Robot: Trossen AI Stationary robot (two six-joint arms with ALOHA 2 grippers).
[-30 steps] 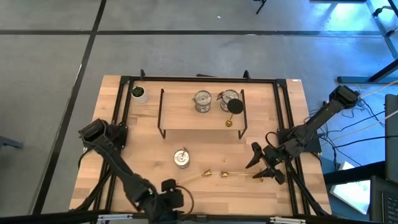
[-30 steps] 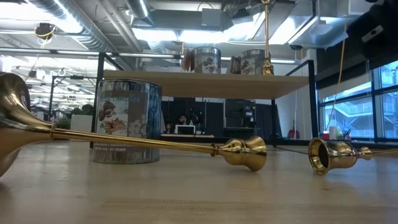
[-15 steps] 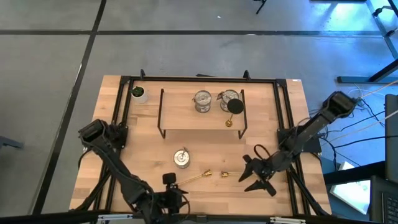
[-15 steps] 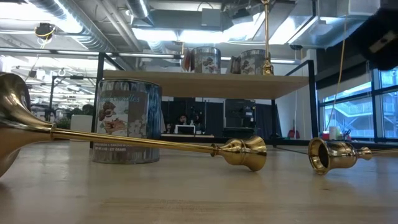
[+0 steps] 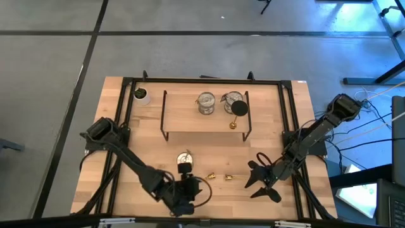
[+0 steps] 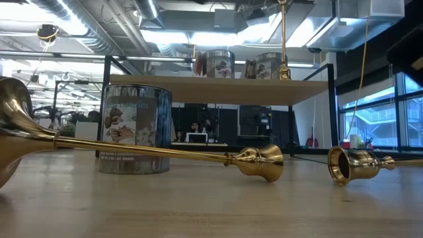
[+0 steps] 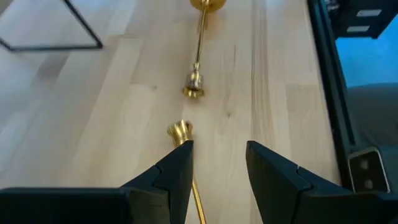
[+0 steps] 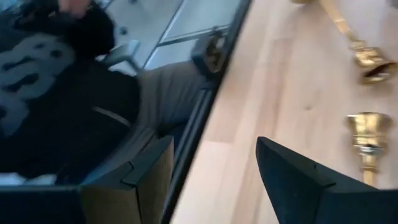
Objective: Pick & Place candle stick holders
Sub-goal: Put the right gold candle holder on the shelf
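Pale wood table (image 5: 152,158) is carrying a black wire rack (image 5: 205,117), where two silvery cups (image 5: 206,102) and one upright gold stick (image 5: 237,111) are standing. A third cup (image 5: 184,161) is sitting in front of it (near the middle of the table), with two gold sticks (image 6: 152,151) lying end to end on the wood. The left gripper (image 7: 217,165) is hovering with fingers spread beside the nearer stick (image 7: 183,134), gripping nothing. The right gripper (image 5: 262,180) is hanging spread near the other stick (image 5: 243,178).

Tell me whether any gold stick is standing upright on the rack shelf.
Yes, one gold stick stands upright on the rack shelf, beside two silvery cups.
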